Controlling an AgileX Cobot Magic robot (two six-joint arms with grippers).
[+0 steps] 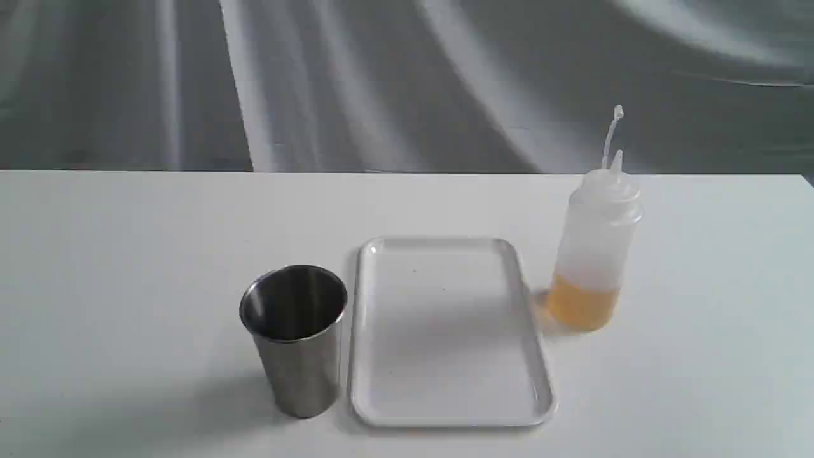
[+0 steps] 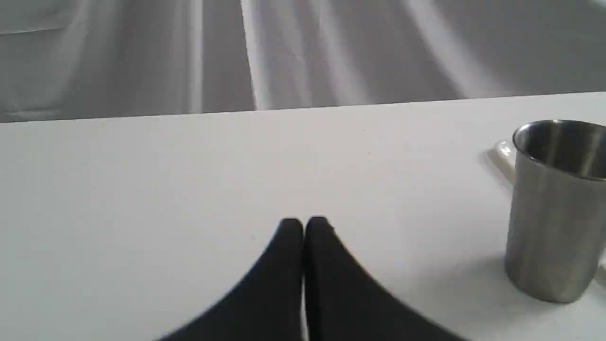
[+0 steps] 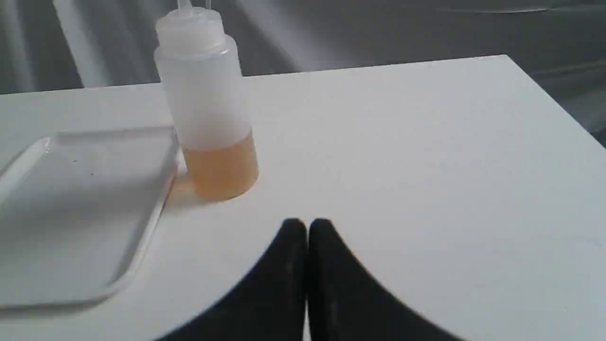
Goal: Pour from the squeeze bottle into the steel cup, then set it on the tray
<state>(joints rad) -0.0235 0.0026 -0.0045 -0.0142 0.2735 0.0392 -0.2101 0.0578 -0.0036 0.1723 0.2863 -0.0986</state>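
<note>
The squeeze bottle (image 1: 594,248) stands upright on the table right of the tray (image 1: 445,407), amber liquid filling its lower part, its cap strap sticking up. The steel cup (image 1: 296,340) stands upright just left of the tray. Neither gripper shows in the exterior view. In the left wrist view my left gripper (image 2: 304,225) is shut, nothing in it, with the cup (image 2: 551,208) off to one side. My right gripper (image 3: 307,226) is also shut and holds nothing, a short way from the bottle (image 3: 208,104); the tray (image 3: 28,156) lies beside the bottle.
The white table (image 1: 127,254) ends at a far edge in front of a grey draped cloth (image 1: 381,76). Its right corner (image 3: 506,58) shows in the right wrist view.
</note>
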